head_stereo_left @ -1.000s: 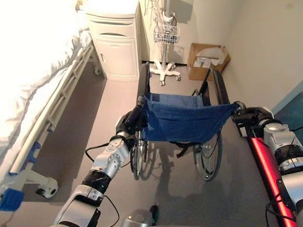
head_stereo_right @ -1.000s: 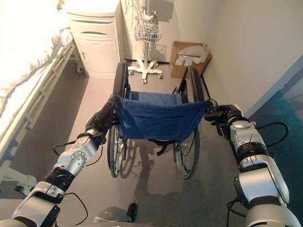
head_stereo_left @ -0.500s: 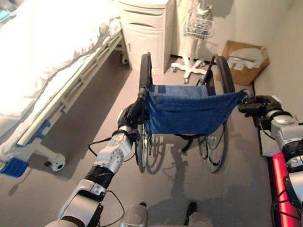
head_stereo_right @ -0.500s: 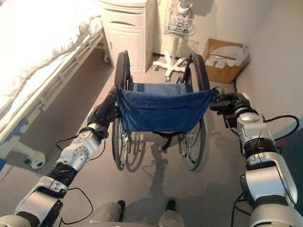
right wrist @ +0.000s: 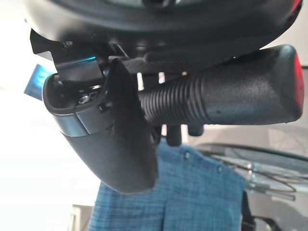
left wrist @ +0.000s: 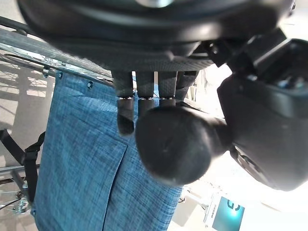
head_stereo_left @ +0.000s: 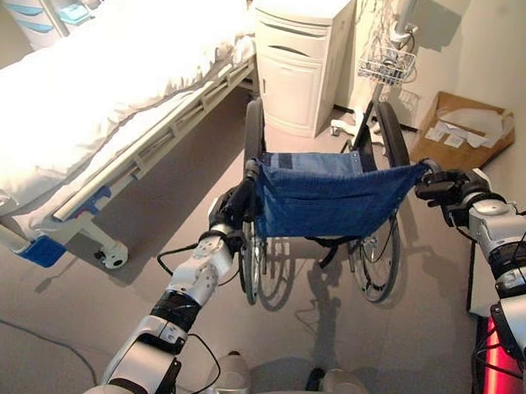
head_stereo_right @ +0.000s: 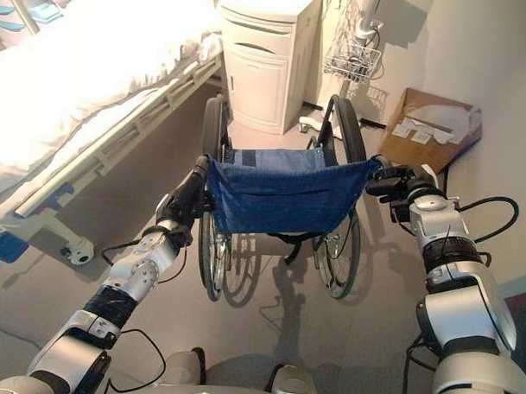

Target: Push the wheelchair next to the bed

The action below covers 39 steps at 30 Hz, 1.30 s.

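The wheelchair (head_stereo_left: pixel 332 195) with a blue denim backrest and large spoked wheels stands just ahead of me, facing away. My left hand (head_stereo_left: pixel 229 210) is curled round its left push handle (left wrist: pixel 175 144), whose rounded black end shows in the left wrist view. My right hand (head_stereo_left: pixel 449 188) is curled round the ribbed right push handle (right wrist: pixel 221 98). The hospital bed (head_stereo_left: pixel 94 96) with white bedding and a side rail lies to the left, a strip of grey floor between it and the wheelchair.
A white bedside cabinet (head_stereo_left: pixel 298 64) stands against the far wall beyond the wheelchair. An IV stand with a wire basket (head_stereo_left: pixel 384 67) is beside it, and an open cardboard box (head_stereo_left: pixel 464 130) sits on the floor at the right by the wall.
The camera has swung left, bringing more of the bed into view. The wheelchair has turned toward the bed and cabinet; both hands keep hold of the handles.
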### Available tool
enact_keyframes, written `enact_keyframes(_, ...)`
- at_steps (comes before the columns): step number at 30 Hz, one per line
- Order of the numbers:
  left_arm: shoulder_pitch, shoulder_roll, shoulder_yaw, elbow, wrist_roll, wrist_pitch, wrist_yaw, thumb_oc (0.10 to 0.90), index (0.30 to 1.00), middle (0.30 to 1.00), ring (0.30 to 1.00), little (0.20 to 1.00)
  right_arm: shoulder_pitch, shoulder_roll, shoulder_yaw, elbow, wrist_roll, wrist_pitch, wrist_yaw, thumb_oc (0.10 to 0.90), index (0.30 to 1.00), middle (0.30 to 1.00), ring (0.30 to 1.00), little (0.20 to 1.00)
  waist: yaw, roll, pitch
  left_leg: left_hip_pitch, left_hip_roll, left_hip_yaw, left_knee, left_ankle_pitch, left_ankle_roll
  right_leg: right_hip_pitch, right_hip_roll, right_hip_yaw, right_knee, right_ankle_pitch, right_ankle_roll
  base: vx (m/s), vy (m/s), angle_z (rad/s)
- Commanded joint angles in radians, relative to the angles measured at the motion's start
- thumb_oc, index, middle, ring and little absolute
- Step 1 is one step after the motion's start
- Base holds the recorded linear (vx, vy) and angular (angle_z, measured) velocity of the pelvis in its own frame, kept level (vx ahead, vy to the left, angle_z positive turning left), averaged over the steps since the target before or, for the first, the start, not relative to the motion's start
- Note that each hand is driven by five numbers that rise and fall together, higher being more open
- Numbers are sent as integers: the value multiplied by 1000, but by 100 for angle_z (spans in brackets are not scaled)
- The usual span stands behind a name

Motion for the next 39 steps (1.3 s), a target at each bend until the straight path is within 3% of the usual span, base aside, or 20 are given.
enact_keyframes(1, -44, -16, -81, -5, 52, -91, 10, 400, 300, 300, 300, 300, -181, 99, 72, -108, 8, -136, -12, 400, 300, 300, 300, 300, 54, -5, -83, -40, -105, 66, -4, -61, 15, 25, 51, 8, -90, 76, -1, 209, -80, 26)
enact_keyframes(2, -44, -20, -84, -6, 51, -95, 17, 400, 300, 300, 300, 300, -176, 100, 73, -114, 7, -136, -14, 400, 300, 300, 300, 300, 60, -2, -80, -63, -115, 66, -22, -52, 4, 53, 65, 15, -99, 56, 2, 193, -90, -1)
enact_keyframes(3, -40, -24, -86, -14, 48, -102, 29, 400, 300, 300, 300, 300, -171, 98, 71, -117, 7, -142, -10, 400, 300, 300, 300, 300, 81, 2, -77, -127, -119, 95, -66, 24, 4, 90, 92, 10, -128, 51, -11, 196, -90, 2)
enact_keyframes(6, -33, -15, -69, -18, 62, -114, 43, 400, 300, 300, 300, 300, -183, 94, 71, -93, 3, -155, 30, 400, 300, 300, 300, 300, 114, -1, -81, -178, -132, 76, -66, 61, 5, 123, 113, 17, -138, 28, -26, 215, -57, -23)
enact_keyframes(8, -31, -11, -62, -22, 66, -113, 51, 400, 300, 300, 300, 300, -189, 95, 74, -81, 4, -161, 42, 400, 300, 300, 300, 300, 122, -4, -82, -182, -138, 70, -52, 47, 12, 125, 112, 20, -135, 23, -28, 216, -8, -52)
enact_keyframes(9, -33, -7, -42, -11, 73, -126, 76, 400, 300, 300, 300, 300, -207, 108, 75, -42, -5, -179, 72, 400, 300, 300, 300, 300, 139, -15, -89, -178, -147, 76, -30, -8, 39, 133, 103, 17, -118, 5, -28, 225, 13, -65)
enact_keyframes(10, -34, -7, -40, -9, 73, -128, 77, 400, 300, 300, 300, 300, -209, 110, 76, -39, -5, -181, 74, 400, 300, 300, 300, 300, 140, -16, -90, -178, -147, 78, -27, -13, 41, 134, 102, 17, -116, 3, -28, 319, 9, -96)
enact_keyframes(12, -46, -18, -33, 11, 84, -149, 103, 400, 300, 300, 300, 300, -211, 123, 73, -25, -9, -187, 81, 400, 300, 300, 300, 300, 154, -35, -96, -165, -160, 76, 6, -76, 58, 154, 80, 3, -82, -37, -18, 288, 2, -77)
enact_keyframes(16, -52, -21, -16, 6, 105, -170, 133, 400, 300, 300, 300, 300, -204, 127, 62, -35, 4, -193, 72, 400, 300, 300, 300, 300, 184, -53, -96, -163, -175, 56, 34, -106, 83, 153, 47, -25, -9, -64, 2, 209, 17, -6)
enact_keyframes(19, -47, -10, 3, -8, 124, -187, 159, 400, 300, 300, 300, 300, -182, 132, 46, -59, 5, -204, 73, 400, 300, 300, 300, 300, 200, -66, -95, -140, -199, 31, 21, -111, 106, 141, -6, -36, 118, 4, 55, 206, 78, 4)
enact_keyframes(20, -37, -5, 8, -18, 134, -192, 180, 400, 300, 300, 300, 300, -172, 134, 42, -77, 8, -205, 71, 400, 300, 300, 300, 300, 205, -58, -101, -127, -202, 20, -2, -88, 121, 127, -25, -39, 186, 79, 63, 173, 111, 12)
enact_keyframes(24, -15, 2, 20, -28, 147, -224, 218, 400, 300, 300, 300, 300, -146, 127, 33, -127, 18, -195, 79, 400, 300, 300, 300, 300, 189, -42, -108, -71, -220, -30, -30, -96, 138, 77, -54, 23, 383, 167, 75, 201, 110, 5)
enact_keyframes(26, -12, 3, 30, -27, 139, -235, 237, 400, 300, 300, 300, 300, -146, 136, 31, -128, 15, -189, 78, 400, 300, 300, 300, 300, 174, -32, -108, -32, -220, -45, -45, -107, 142, 28, -73, 36, 400, 176, 71, 213, 31, 28)
enact_keyframes(28, -22, -9, 30, -11, 138, -241, 244, 400, 300, 300, 300, 300, -169, 157, 34, -107, 10, -188, 73, 400, 300, 300, 300, 300, 164, -21, -104, 8, -209, -62, -65, -109, 133, -15, -92, 17, 304, 151, 63, 230, -119, 19)
enact_keyframes(29, -31, -15, 23, 0, 136, -249, 253, 400, 300, 300, 300, 300, -184, 158, 40, -99, 11, -183, 71, 400, 300, 300, 300, 300, 149, -19, -97, 32, -205, -79, -76, -116, 124, -57, -81, 15, 181, 139, 62, 154, -174, -13)
enact_keyframes(31, -33, -21, 14, 5, 128, -263, 269, 400, 300, 300, 300, 300, -185, 150, 47, -107, 27, -183, 65, 400, 300, 300, 300, 300, 129, -23, -96, 47, -204, -92, -84, -127, 120, -105, -67, 26, 74, 149, 66, 153, -204, -36)
enact_keyframes(32, -31, -20, 8, 3, 120, -277, 287, 400, 300, 300, 300, 300, -177, 144, 52, -122, 41, -186, 57, 400, 300, 300, 300, 300, 107, -33, -89, 66, -216, -107, -86, -150, 118, -159, -69, 43, -24, 214, 90, 227, -261, -35)
enact_keyframes(35, -40, -21, 0, 18, 123, -294, 308, 400, 300, 300, 300, 300, -158, 144, 47, -146, 51, -186, 45, 400, 300, 300, 300, 300, 57, -54, -71, 108, -251, -149, -81, -213, 129, -262, -65, 106, -160, 354, 142, 269, -206, 5)
enact_keyframes(39, -46, -21, 10, 50, 144, -283, 296, 400, 300, 300, 300, 300, -138, 141, 20, -166, 41, -142, 17, 400, 300, 300, 300, 300, 21, -51, -62, 157, -258, -199, -54, -267, 140, -300, -54, 169, -149, 365, 135, 331, -227, 85)
